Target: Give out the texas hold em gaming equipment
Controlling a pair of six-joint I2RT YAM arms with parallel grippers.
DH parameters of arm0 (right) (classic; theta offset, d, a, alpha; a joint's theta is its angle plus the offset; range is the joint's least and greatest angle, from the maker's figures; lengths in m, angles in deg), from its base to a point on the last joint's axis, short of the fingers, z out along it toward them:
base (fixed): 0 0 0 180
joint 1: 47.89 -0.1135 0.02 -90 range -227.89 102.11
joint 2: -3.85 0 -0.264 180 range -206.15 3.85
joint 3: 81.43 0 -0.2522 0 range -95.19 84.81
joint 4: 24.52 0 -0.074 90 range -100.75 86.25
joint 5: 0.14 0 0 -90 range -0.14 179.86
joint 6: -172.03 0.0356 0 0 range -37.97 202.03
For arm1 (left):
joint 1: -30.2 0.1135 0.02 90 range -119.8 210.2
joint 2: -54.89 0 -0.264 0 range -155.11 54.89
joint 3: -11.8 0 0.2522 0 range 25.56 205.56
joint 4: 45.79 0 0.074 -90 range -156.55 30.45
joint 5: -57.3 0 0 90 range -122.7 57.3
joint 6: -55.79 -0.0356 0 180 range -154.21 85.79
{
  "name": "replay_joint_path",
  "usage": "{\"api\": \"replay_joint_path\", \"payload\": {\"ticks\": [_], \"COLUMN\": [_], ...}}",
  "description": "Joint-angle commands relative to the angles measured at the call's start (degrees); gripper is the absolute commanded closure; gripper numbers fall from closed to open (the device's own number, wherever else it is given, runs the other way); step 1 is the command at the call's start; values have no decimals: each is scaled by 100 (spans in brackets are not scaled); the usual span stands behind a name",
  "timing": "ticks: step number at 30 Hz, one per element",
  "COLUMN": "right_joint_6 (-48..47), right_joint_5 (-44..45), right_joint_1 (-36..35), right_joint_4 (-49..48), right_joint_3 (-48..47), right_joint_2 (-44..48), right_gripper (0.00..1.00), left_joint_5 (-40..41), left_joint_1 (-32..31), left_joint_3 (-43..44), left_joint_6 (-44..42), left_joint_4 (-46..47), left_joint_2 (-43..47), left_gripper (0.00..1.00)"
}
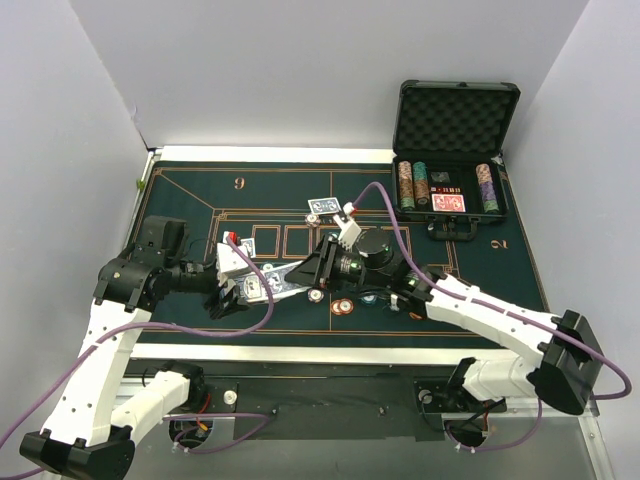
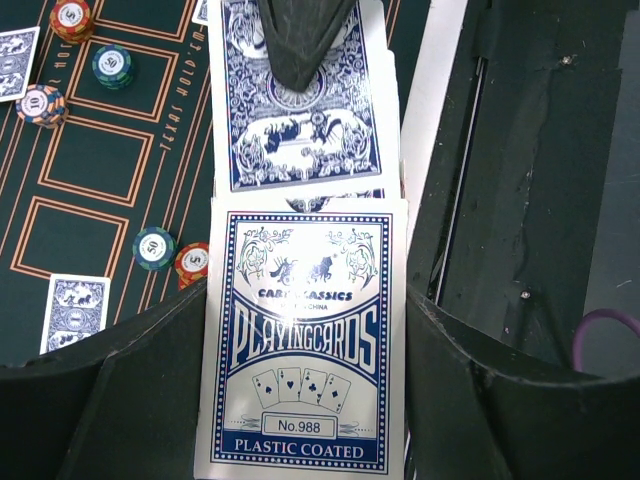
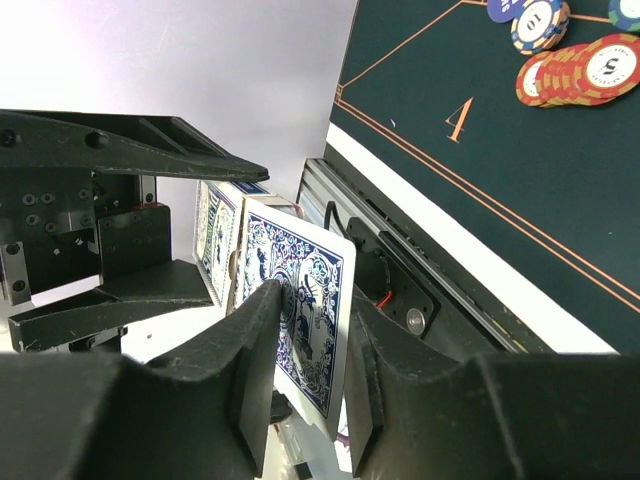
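Two grips: left jaws clamp card pack (image 2: 300,350), right jaws pinch card (image 3: 312,290), chips (image 2: 155,247) nearby

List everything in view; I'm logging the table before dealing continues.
felt mat: one, green, orange markings, centre.
card pack: one, blue, in left gripper.
blue-backed cards: at least three; two on felt mat, one at pack's mouth.
loose chips: several; orange, teal, white-red; on felt mat.
case: one, black, open, far right; holds chip stacks and red-backed deck.
left gripper: black, shut on card pack.
right gripper: black, set around the card at the pack's mouth.
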State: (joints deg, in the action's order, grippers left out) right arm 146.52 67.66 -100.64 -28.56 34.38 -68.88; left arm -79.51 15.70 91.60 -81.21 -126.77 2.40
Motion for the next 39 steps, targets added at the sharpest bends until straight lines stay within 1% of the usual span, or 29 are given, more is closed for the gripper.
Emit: {"api": "replay_joint_path", "payload": {"ticks": [1,3,6,11,14,18,24,31,39], "right_joint_6": [-59,-59,-33,-103,-147,-138,20,-59,-112], "right_joint_5": [-4,-4,-22,-39,-100,-188,-233,-250,-259], "right_joint_1": [168,204,265,432,642,740,582,292,222], "right_joint_4": [92,136,154,374,567,603,313,321,435], "right_joint_3": [157,183,218,227,218,175,96,-133,-238], "right_joint_2": [356,417,496,733,883,989,831,541,567], "right_gripper": [76,78,84,90,90,90,91,91,91], "left_joint_5": [-294,-303,-303,-294,-294,-311,-391,-399,-373], "left_joint_1": [26,26,26,26,26,26,26,26,26], "left_joint_3": [243,251,260,225,225,199,93,14,-21], "left_joint_6": [33,42,60,60,68,77,253,306,271], "left_joint_4": [280,297,297,297,289,315,525,605,614], "left_joint_2": [90,81,81,116,125,142,204,239,230], "left_gripper": [65,65,65,65,65,65,65,65,65]}}
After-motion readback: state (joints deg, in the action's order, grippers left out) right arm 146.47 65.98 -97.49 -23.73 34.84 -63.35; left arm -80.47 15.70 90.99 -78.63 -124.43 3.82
